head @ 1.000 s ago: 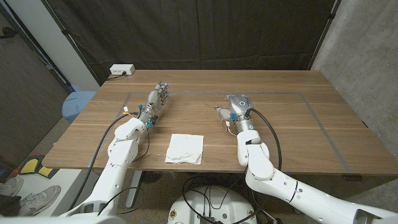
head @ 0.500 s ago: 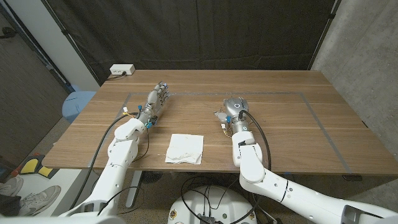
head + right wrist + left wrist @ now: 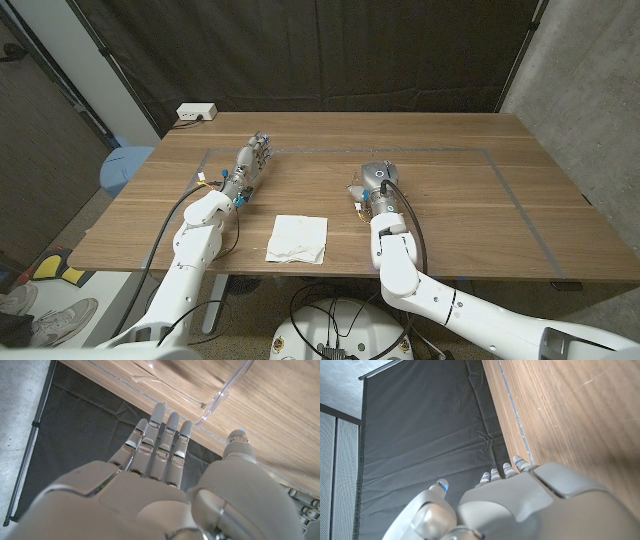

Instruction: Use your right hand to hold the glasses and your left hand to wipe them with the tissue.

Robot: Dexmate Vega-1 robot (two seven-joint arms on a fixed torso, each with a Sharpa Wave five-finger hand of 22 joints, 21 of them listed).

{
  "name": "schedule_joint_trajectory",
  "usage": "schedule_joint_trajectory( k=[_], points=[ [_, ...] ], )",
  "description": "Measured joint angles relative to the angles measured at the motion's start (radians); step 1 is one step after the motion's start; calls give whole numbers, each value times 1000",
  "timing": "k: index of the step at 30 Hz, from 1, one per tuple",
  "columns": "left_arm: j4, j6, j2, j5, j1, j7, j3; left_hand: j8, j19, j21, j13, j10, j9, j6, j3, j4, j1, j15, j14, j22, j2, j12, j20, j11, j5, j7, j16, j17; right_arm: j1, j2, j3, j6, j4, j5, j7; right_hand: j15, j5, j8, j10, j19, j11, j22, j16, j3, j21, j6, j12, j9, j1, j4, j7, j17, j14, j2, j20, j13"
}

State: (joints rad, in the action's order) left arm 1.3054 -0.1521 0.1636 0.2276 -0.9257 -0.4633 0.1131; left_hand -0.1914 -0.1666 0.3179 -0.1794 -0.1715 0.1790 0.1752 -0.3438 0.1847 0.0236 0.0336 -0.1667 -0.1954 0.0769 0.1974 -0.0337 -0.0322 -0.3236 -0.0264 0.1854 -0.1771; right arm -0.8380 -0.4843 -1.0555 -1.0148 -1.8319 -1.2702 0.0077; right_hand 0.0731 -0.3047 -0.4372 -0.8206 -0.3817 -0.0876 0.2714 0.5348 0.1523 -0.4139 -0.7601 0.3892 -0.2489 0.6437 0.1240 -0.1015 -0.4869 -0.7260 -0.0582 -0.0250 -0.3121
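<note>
The left robot hand (image 3: 255,155) stretches forward over the left half of the brown wood-grain table (image 3: 470,215), its fingers straight and close together and nothing in them. From the head view it cannot be told whether it touches the wood. In the left wrist view the same hand (image 3: 530,505) shows as a smooth grey-white shell with small fingertips (image 3: 506,467) pointing toward the dark pleated curtain (image 3: 420,435).

Near the table's front edge, between the two arms, lies the white, softly crumpled square tissue (image 3: 297,239), flat on the wood and apart from both hands.

To the right of it, near the table's middle, the right robot hand (image 3: 373,182) covers most of the clear plastic glasses (image 3: 355,186); just a pale, see-through bit peeks out at the hand's left side. In the right wrist view the hand (image 3: 165,475) has its fingers partly bent and side by side, the thumb apart, and the transparent frame (image 3: 220,395) lies just beyond the fingertips, its outline faint against the wood. The hand is not gripping the glasses.
</note>
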Motion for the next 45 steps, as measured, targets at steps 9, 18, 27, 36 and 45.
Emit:
schedule_joint_trajectory(
  k=[9,18,27,36,45],
  points=[
    [3,2,0,0,0,0,0,0,0,0,0,0,0,-2,0,0,0,0,0,0,0,0,0,0,0,2,0,0,9,13,-7,-6,29,-28,46,0,0,-19,-12,0,-11,5,24,-16,-8,-23,20,-9,-7,0,-6,-34,0,-5,0,-20],
    [5,5,0,0,-2,1,0,0,0,0,0,0,0,-2,0,0,0,0,0,0,0,0,0,0,0,2,0,0,16,26,-13,0,60,-51,73,0,-8,-29,-16,0,-16,10,29,-21,-13,-29,29,-11,7,5,-6,-44,0,1,0,-30],
    [6,7,0,-1,-4,2,0,0,0,-5,0,0,0,-2,0,0,0,0,0,0,0,0,0,0,0,2,0,0,20,36,-14,21,87,-55,79,4,-22,-40,-37,-7,-26,19,29,-21,-27,-50,47,-17,42,5,-10,-49,-12,22,-7,-43],
    [10,8,0,-1,-7,3,1,0,0,-5,0,0,0,-2,0,0,0,0,0,0,0,0,0,0,0,2,0,0,24,40,-10,45,106,-30,68,11,-32,-66,-63,-13,-31,24,29,-15,-39,-87,66,-18,59,3,-13,-46,-39,39,-13,-57],
    [11,9,1,-1,-7,3,1,0,0,-5,0,0,0,-2,0,0,0,0,0,0,0,0,0,0,0,2,0,0,24,36,-5,65,110,0,34,18,-40,-81,-104,-18,-37,28,19,-2,-52,-142,89,3,96,5,-22,-41,-75,76,-18,-71]
  ],
)
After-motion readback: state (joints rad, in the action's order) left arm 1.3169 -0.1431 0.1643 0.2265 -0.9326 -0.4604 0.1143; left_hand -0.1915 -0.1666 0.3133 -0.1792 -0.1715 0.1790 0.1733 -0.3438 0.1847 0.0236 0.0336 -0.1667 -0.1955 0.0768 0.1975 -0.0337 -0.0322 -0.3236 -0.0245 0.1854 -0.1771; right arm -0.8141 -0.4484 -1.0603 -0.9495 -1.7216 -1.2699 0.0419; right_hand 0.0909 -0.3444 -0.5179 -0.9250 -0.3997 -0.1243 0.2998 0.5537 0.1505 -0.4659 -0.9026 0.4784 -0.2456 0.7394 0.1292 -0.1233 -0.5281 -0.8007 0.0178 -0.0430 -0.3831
